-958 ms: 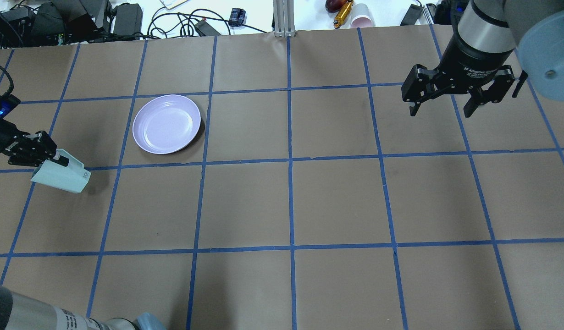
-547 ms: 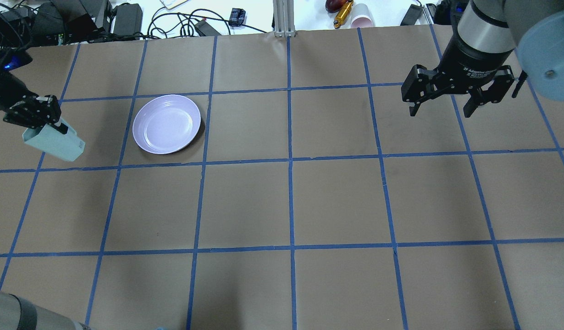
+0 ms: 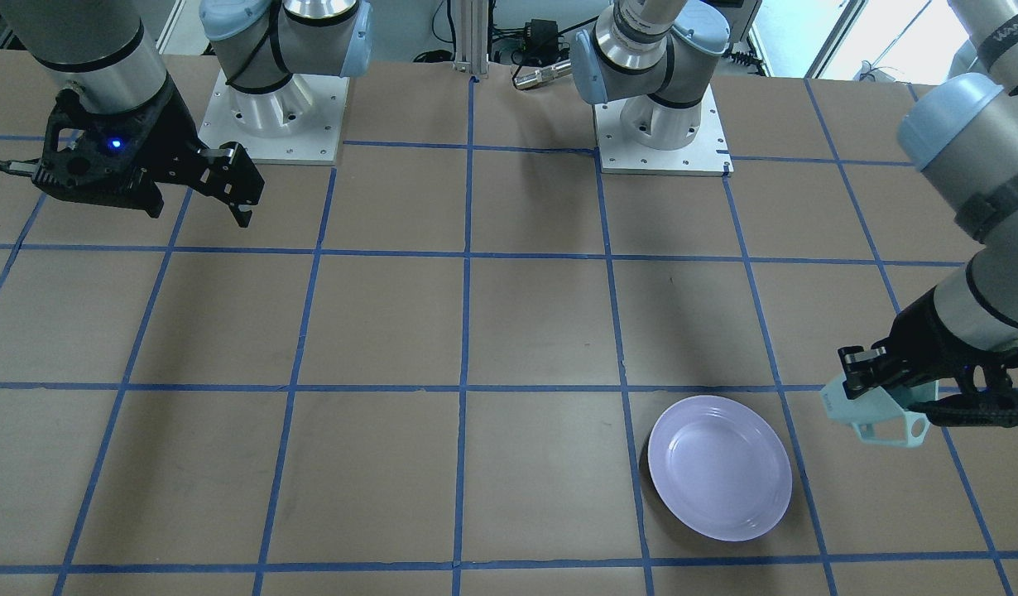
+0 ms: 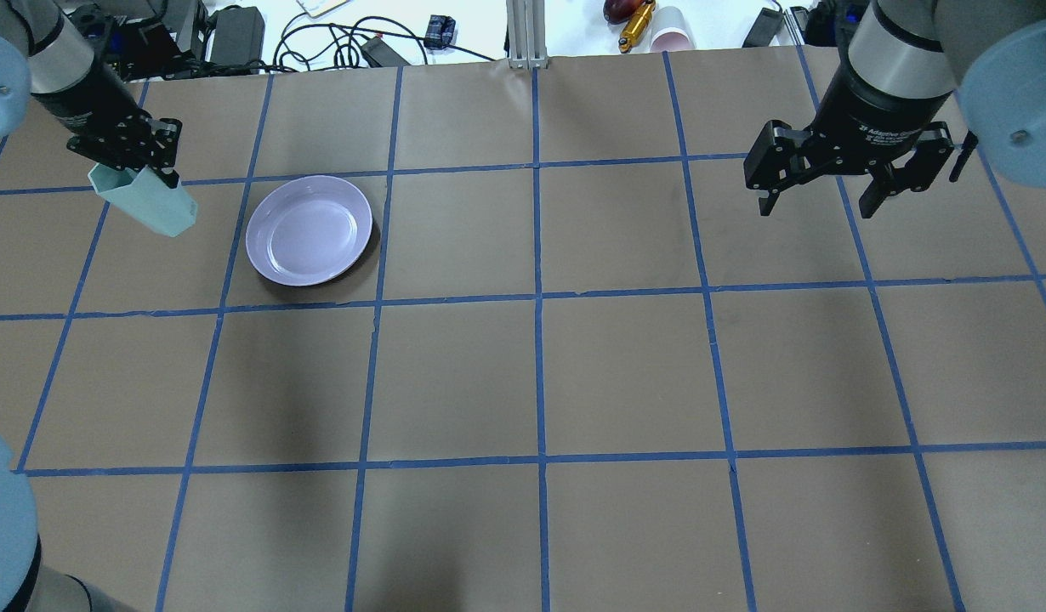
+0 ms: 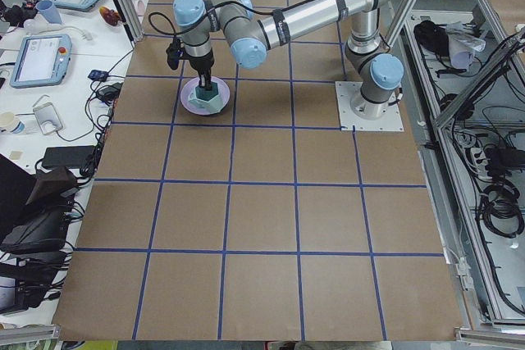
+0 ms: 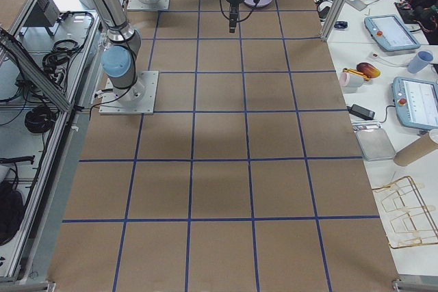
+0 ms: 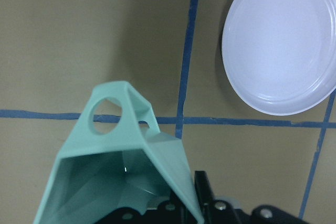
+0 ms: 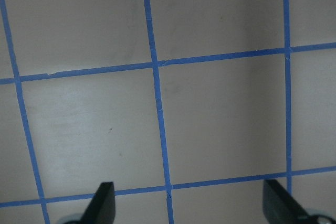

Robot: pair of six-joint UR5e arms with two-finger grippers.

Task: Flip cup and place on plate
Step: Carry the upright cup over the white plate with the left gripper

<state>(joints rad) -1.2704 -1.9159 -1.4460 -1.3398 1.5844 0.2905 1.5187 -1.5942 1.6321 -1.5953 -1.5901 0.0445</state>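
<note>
Left pincer (image 4: 144, 170) clamps the tilted cup (image 4: 153, 208), seemingly clear of the plate (image 4: 309, 229); right pincer (image 4: 819, 204) gapes.

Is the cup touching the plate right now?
Apart. The overhead view shows bare table between the cup, held by the left gripper, and the plate.

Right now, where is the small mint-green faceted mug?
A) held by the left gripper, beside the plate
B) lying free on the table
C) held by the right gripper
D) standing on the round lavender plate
A: the left gripper clamps the mint-green mug beside the lavender plate.
</note>
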